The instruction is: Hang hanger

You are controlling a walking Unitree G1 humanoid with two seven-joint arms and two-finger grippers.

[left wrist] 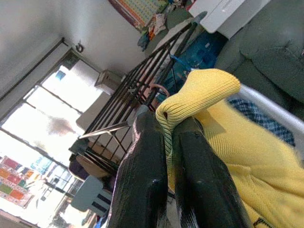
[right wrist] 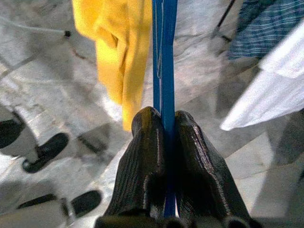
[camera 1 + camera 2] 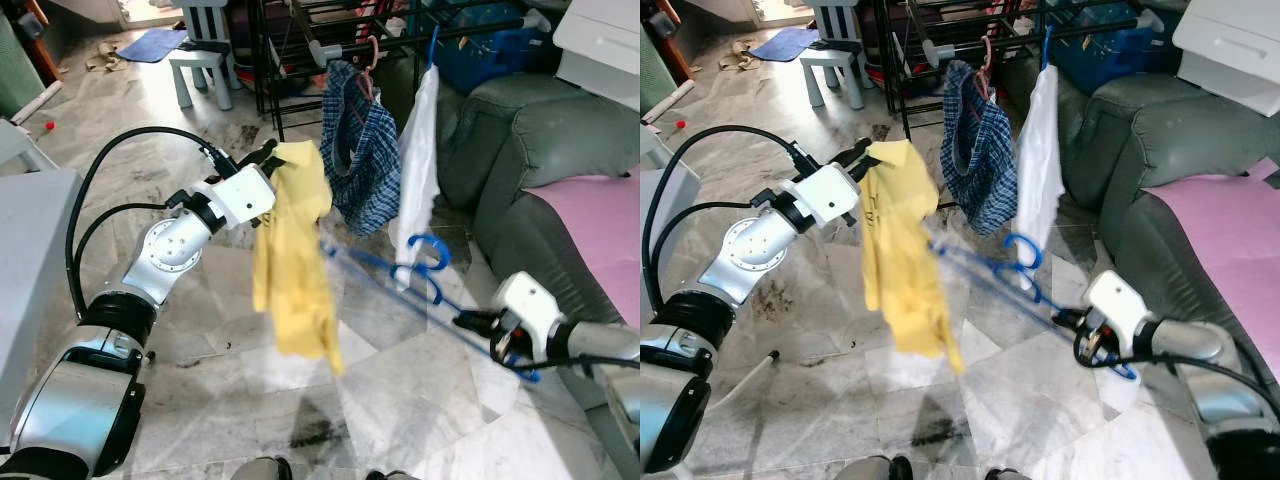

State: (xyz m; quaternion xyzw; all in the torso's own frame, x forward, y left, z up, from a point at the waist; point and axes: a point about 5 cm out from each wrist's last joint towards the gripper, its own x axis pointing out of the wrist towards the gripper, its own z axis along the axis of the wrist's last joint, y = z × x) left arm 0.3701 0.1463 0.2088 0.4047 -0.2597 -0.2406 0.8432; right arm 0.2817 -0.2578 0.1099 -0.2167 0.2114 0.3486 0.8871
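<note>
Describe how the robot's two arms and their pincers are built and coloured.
Both arms are silver-grey metal with rounded joint housings and black bands at the joints. Black cables loop from the left arm out to its white wrist block. The right arm also ends in a white wrist block with black fittings. The left pincer and the right pincer each have two long, glossy black fingers.

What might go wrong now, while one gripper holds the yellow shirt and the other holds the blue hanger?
1. The left gripper pinches only a small fold of the yellow shirt, so the fabric may slip out and drop onto the floor.
2. The right gripper grips the blue hanger by one thin bar, far from its hook, so it may twist or swing.
3. The checked garment and white garment hang close and could snag.
</note>
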